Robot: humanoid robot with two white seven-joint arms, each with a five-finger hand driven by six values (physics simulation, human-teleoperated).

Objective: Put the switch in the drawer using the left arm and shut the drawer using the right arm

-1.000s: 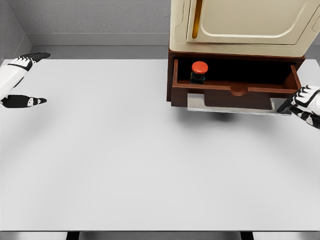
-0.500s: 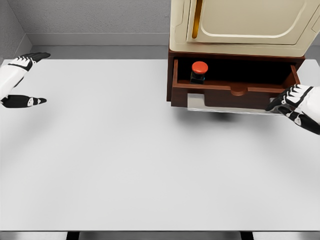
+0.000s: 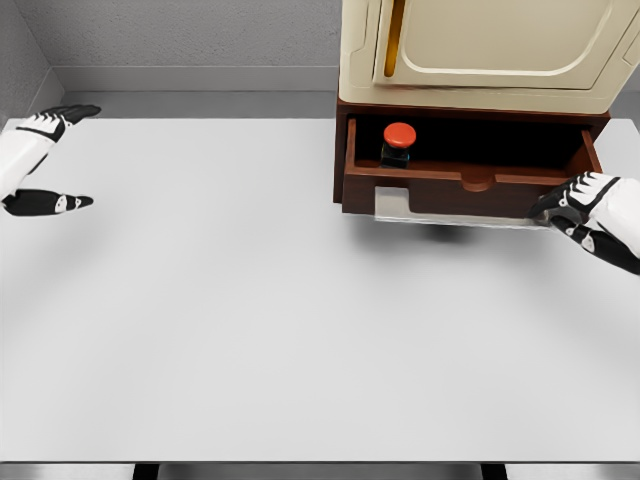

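A broad, pale grey tabletop [image 3: 250,300] fills nearly all I see, evenly lit and smooth. Behind its far edge runs a darker grey strip, then a speckled grey wall [image 3: 190,35] with a light baseboard. A second grey wall [image 3: 18,60] meets it left of the tabletop, forming a corner.

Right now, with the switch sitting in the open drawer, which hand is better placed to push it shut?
Right. The right hand is at the drawer front's right end; the left hand is across the table. The switch is already inside.
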